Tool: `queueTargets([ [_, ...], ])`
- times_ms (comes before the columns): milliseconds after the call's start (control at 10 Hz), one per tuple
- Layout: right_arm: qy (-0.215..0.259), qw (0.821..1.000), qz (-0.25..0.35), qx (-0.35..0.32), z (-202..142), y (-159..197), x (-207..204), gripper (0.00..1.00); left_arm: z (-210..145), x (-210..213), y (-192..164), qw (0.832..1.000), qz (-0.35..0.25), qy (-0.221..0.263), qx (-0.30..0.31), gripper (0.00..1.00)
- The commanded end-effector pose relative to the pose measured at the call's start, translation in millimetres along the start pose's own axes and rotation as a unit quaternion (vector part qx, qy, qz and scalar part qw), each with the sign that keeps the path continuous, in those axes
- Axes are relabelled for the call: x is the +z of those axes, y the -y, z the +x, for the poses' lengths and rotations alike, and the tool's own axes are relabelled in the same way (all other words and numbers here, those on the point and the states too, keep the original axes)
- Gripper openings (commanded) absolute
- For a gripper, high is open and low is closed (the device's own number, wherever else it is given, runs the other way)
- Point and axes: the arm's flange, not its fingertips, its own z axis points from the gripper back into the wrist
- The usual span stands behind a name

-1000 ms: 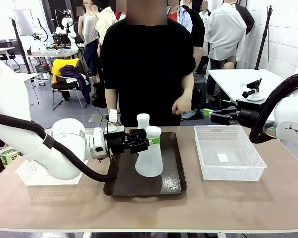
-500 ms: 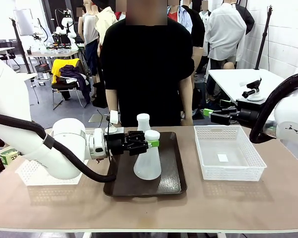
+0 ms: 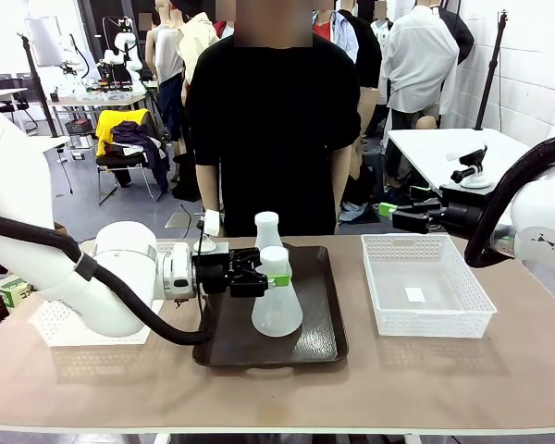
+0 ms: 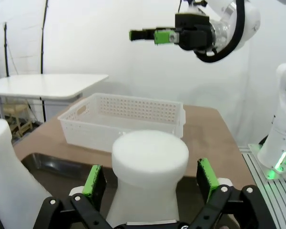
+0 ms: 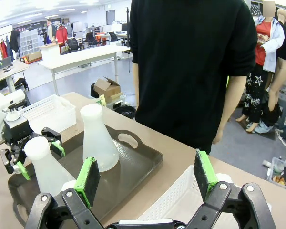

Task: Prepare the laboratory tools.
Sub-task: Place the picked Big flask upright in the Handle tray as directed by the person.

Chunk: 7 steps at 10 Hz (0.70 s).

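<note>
Since half a second ago the left gripper [image 3: 270, 271] has drawn back toward the robot's left, and its jaws now stand apart on either side of the near flask [image 3: 277, 296] neck rather than pinching it. That flask has settled upright on the dark brown tray [image 3: 319, 335]; a second ago it was held nearly upright and at most a little higher.

From the left wrist, the green pads [image 4: 94, 180] flank the near flask's rim [image 4: 150, 177] with a visible gap on each side; whether either pad brushes the neck lower down is hidden by the rim itself. Its base is cut off by the bottom edge there.

Behind it, farther from the robot, the second flask [image 3: 267, 229] stands upright on the same tray, its lower half hidden by the near one in the front view. The right wrist view shows both, near each other but apart [image 5: 97, 139].

Well off to the robot's right, the right gripper [image 5: 148, 175] hangs above the white mesh basket [image 3: 428, 285], its fingers spread wide with nothing between them. Its fingertips are hard to make out from the front.

A person in a black shirt [image 3: 268, 111] stands at the far side of the table [image 3: 444, 379], arms down.
</note>
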Motion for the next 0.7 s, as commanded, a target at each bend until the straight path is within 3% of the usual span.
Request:
queueTargets([
  [0,-0.005,1.000,-0.001,-0.004,-1,-1,3,1.00,9,14,5,0.999,0.003,-0.043,0.012,1.00],
  [300,-0.005,1.000,-0.001,-0.004,-1,-1,3,1.00,10,22,3,0.997,0.035,-0.061,0.010,1.00],
  [400,-0.005,1.000,-0.001,-0.004,-1,-1,3,1.00,5,23,-6,0.997,0.038,-0.037,0.063,1.00],
  [500,-0.005,1.000,-0.001,-0.004,-1,-1,3,1.00,6,21,0,0.998,0.023,-0.053,0.001,1.00],
  [600,-0.005,1.000,-0.001,-0.004,-1,-1,3,1.00,6,21,0,0.998,0.023,-0.053,0.001,1.00],
])
